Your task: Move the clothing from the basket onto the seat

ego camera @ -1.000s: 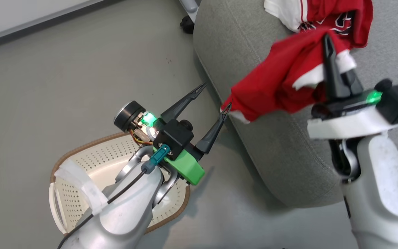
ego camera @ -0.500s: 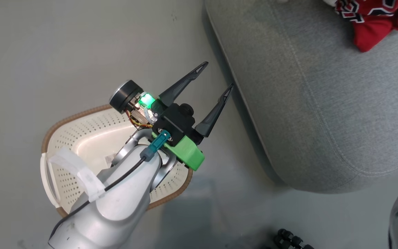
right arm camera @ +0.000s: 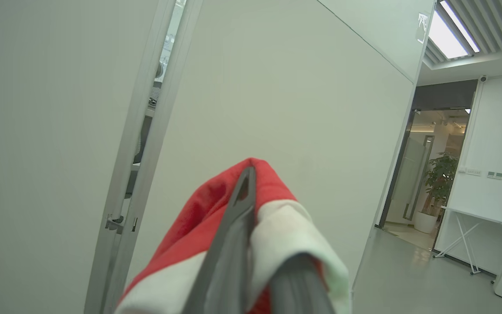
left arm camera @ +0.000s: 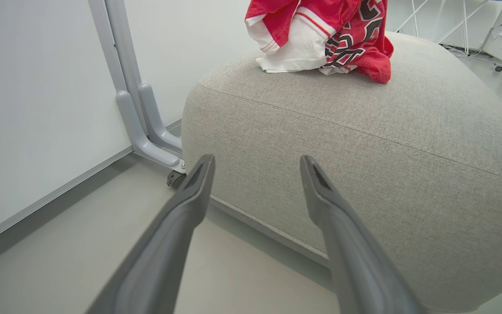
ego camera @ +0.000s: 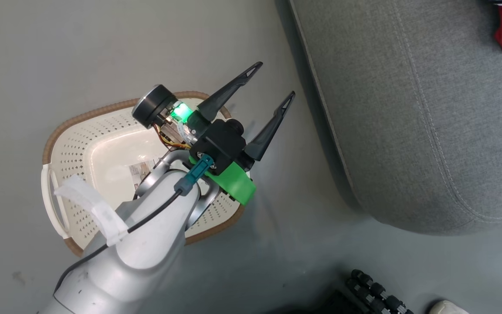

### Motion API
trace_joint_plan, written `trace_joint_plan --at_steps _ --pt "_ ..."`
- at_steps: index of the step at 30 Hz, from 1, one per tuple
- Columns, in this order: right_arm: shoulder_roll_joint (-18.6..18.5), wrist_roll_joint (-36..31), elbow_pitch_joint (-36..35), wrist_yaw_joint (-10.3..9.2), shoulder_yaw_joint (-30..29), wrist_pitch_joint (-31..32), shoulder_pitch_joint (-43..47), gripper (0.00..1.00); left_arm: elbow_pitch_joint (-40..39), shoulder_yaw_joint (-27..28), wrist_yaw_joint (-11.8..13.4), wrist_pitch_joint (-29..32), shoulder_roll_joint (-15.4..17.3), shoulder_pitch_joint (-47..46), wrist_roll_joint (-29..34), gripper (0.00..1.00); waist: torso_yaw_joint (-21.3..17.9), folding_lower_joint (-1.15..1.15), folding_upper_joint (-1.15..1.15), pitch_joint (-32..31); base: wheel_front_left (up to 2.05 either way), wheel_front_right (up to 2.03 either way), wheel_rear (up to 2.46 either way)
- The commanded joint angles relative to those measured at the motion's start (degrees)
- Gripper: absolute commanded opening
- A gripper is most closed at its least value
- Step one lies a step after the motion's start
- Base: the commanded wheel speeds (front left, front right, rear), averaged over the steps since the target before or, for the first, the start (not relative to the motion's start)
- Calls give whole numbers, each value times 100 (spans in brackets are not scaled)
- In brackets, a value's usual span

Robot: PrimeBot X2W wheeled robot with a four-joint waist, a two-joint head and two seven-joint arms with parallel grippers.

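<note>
Red garment (right arm camera: 198, 218) clamped in right pincer (right arm camera: 253, 192), jersey (left arm camera: 351, 39) on seat (left arm camera: 364, 144) beyond wide, empty left pincer (left arm camera: 256, 159)

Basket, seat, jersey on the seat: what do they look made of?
Basket: looks like moulded plastic, cream, slight sheen; rows of small holes, brown woven-look rim.
Seat: grey upholstery fabric, matte; visible weave texture and a stitched seam.
Jersey: soft cloth, red with white trim; it folds and slumps, and the lettering looks printed. The exact fibre can't be told.

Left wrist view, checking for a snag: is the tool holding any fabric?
No, the left tool holds its long dark fingers apart, nothing between them.
</note>
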Motion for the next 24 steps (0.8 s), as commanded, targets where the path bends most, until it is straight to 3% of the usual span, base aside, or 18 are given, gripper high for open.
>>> trace_joint_plan --at_steps 1,5,24 --pt "-75 -1 104 -4 -42 -27 -24 0 -6 31 -26 -2 62 -99 7 100 -20 0 0 53 0 0 0" --pt "-127 -6 437 -4 -5 -22 212 0 10 57 -23 -2 122 -92 16 100 -80 0 0 125 0 0 0" --pt "481 -161 1854 -4 317 -22 1548 0 32 25 -24 -2 212 -135 -15 100 -27 0 0 305 0 0 0"
